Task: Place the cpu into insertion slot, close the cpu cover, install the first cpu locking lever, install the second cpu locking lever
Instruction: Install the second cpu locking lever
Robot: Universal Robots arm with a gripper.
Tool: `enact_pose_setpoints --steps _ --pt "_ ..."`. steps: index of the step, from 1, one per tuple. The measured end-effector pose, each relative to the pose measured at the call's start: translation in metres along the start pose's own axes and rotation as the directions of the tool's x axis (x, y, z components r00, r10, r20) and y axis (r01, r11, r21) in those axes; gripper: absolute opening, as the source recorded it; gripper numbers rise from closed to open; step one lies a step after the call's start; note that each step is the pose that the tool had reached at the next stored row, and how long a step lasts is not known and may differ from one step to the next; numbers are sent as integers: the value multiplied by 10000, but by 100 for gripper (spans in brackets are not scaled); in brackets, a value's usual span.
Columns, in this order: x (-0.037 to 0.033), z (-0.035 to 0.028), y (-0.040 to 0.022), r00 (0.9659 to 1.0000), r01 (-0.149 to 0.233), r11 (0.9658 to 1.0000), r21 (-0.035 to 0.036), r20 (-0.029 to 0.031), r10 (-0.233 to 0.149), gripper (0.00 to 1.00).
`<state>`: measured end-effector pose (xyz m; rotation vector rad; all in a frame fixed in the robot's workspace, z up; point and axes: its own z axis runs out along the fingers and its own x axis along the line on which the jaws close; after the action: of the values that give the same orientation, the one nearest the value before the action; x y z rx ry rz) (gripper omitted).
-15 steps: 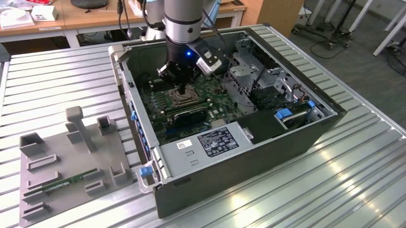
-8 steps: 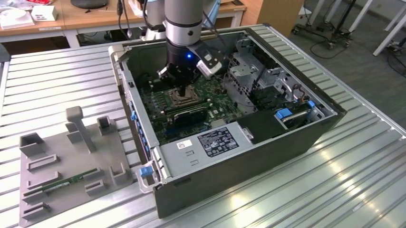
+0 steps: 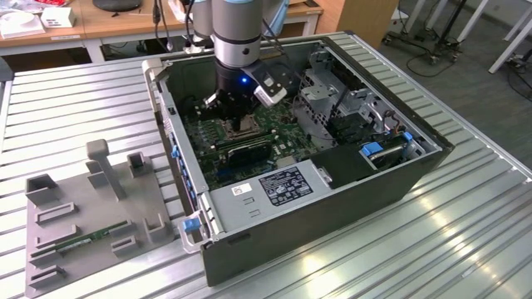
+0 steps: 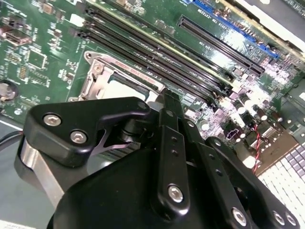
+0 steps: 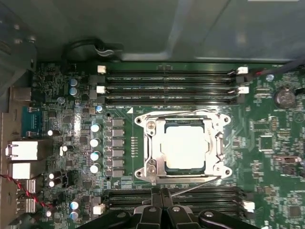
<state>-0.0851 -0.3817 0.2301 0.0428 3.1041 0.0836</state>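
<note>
Here we see the cpu (image 5: 185, 147) seated in the insertion slot (image 5: 183, 112), with the cpu cover (image 5: 218, 143) lying flat around it on the green motherboard (image 5: 271, 138). The gripper (image 5: 162, 194) hovers just beside the slot; its fingers look pressed together, gripping nothing.

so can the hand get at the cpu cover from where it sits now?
Probably yes. The hand hangs inside the open case right beside the cpu cover, which lies flat around the cpu. Nothing stands between them; the memory slots lie beyond the socket.
</note>
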Motion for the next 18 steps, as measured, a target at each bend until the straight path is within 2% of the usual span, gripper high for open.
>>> enact_pose_setpoints --steps 5,6,9,15,18 --pt "47 89 -6 10000 1 10000 -1 16 -1 11" --pt "65 133 -9 10000 1 10000 0 19 -1 11" --pt "70 183 -12 10000 3 10000 -1 28 -3 11" --pt "72 228 -14 10000 2 10000 -1 39 -2 11" --pt "78 252 -16 10000 2 10000 -7 63 -2 11"
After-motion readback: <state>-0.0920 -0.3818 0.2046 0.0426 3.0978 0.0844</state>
